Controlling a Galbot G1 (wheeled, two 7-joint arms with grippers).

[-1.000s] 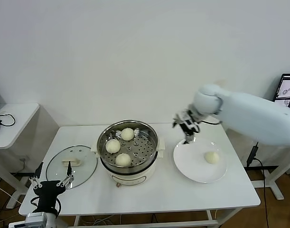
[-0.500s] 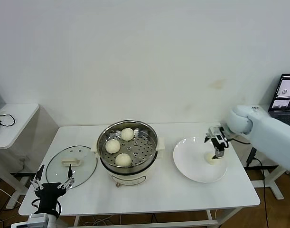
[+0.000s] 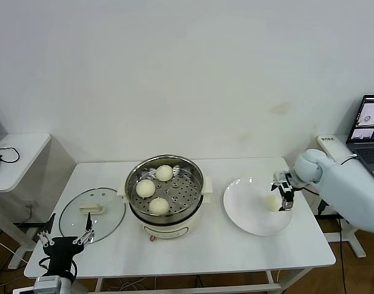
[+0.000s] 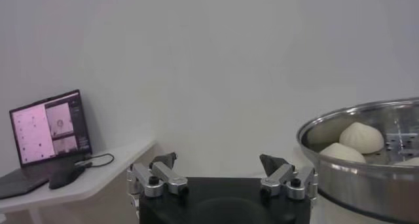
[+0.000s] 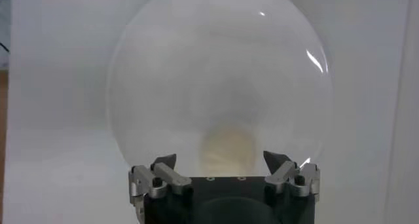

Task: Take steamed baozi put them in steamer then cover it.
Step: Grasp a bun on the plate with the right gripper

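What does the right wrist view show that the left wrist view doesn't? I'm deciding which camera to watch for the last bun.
Only the right wrist view shows the white plate with the last bun on it, right ahead of the open right gripper. Only the left wrist view shows the steamer with buns inside, a laptop on a side table, and the open left gripper. Both share the white wall and table.
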